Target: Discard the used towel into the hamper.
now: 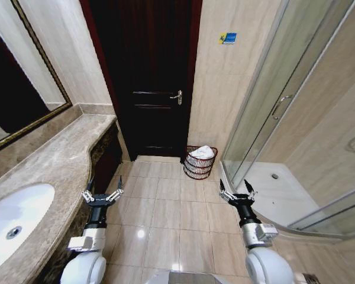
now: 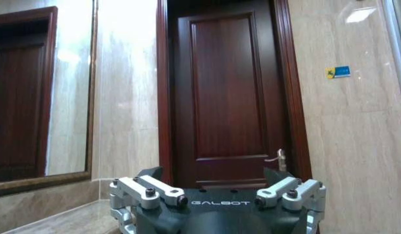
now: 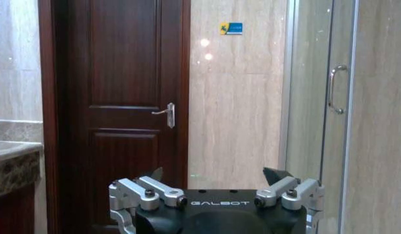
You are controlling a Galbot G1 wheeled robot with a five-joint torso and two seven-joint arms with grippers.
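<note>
On the tiled floor beside the dark wooden door [image 1: 147, 77], a white towel [image 1: 203, 152] is seen lying in the dark reddish-brown openwork wire hamper [image 1: 199, 163], the task judged complete, while the left gripper [image 1: 102, 196] and right gripper [image 1: 237, 193] are held wide open and empty.

Bright overhead light glares off the floor tiles [image 1: 141, 233]; head view bows at its edges

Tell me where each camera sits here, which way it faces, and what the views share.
Head view: high on the robot, looking forward and down at the tiled floor, with the hamper holding a white towel by the door; both arms show, left hand and right hand open and empty.
Left wrist view: behind the left hand, facing the door and a mirror.
Right wrist view: behind the right hand, facing the door and the shower door.
Shared: all see the door and the blue wall sticker.
</note>
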